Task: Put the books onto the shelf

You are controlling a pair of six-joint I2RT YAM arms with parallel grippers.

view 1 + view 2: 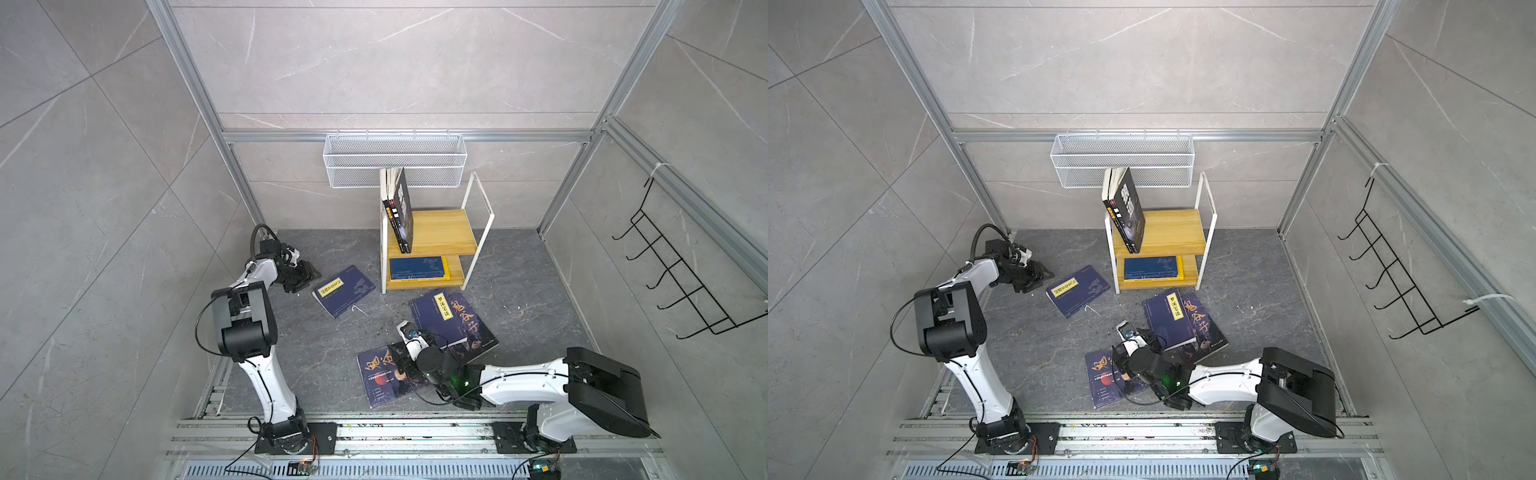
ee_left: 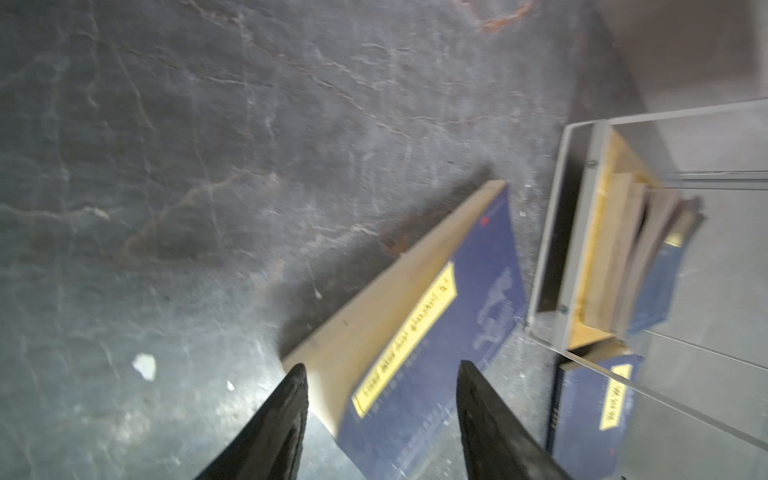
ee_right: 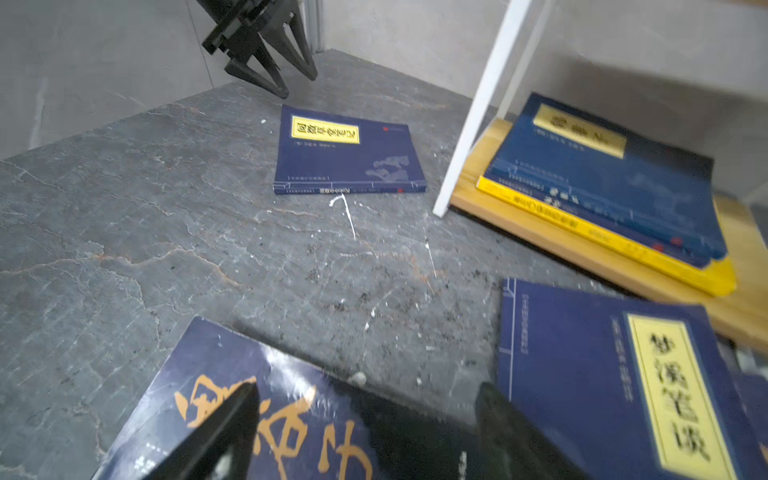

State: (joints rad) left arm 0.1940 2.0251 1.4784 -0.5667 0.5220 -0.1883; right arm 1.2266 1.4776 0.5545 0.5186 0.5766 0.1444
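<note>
Clock convention: 12 o'clock points at the back wall, and the dial is centred on the shelf [image 1: 432,232].
Top views, shelved: in both top views the black book [image 1: 405,212] leans upright on the upper board at its 9 o'clock edge, with at least one more book behind it. The lower stack [image 1: 417,268] lies flat on the bottom board.
Top views, left over: four books lie on the floor. The lone label book [image 1: 343,291] is at 8 o'clock. The stacked label book [image 1: 436,320] rests on the far calligraphy book [image 1: 478,328] at 6 o'clock. The near calligraphy book [image 1: 382,378] is further out towards 7 o'clock.
Top views, claws: the left gripper [image 1: 305,280] sits just beside the lone label book, at that book's 9 o'clock. The right gripper [image 1: 400,362] is over the near calligraphy book.
Left wrist: the left gripper [image 2: 382,374] is released, jaws apart and holding nothing. A corner of the lone label book [image 2: 415,332] lies just past the tips, flat on the floor.
Right wrist: the right gripper [image 3: 365,397] is spread wide and empty above the near calligraphy book [image 3: 270,415]. The stacked label book [image 3: 623,395] is just beside it.
Progress: roughly half done, by my reading. Each claw looks lined up on a book, and neither book is lifted yet.
</note>
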